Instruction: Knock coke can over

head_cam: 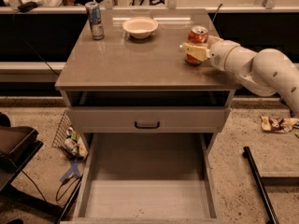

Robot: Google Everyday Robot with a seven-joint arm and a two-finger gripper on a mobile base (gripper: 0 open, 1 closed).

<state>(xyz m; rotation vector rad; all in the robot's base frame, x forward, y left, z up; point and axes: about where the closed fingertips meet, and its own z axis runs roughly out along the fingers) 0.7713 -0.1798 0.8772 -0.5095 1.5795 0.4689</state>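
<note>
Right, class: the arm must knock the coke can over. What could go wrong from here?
1. The gripper sits across the lower half of the upright coke can; a low push may slide it, not tip it.
2. Once tipped, the can may roll off the table, perhaps into the open drawer below.
3. A leftward sweep might reach the bowl.

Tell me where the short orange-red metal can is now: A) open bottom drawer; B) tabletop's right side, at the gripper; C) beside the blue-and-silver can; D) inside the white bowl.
B: the orange-red coke can sits on the brown tabletop's right side, the pale gripper just in front of it.
</note>
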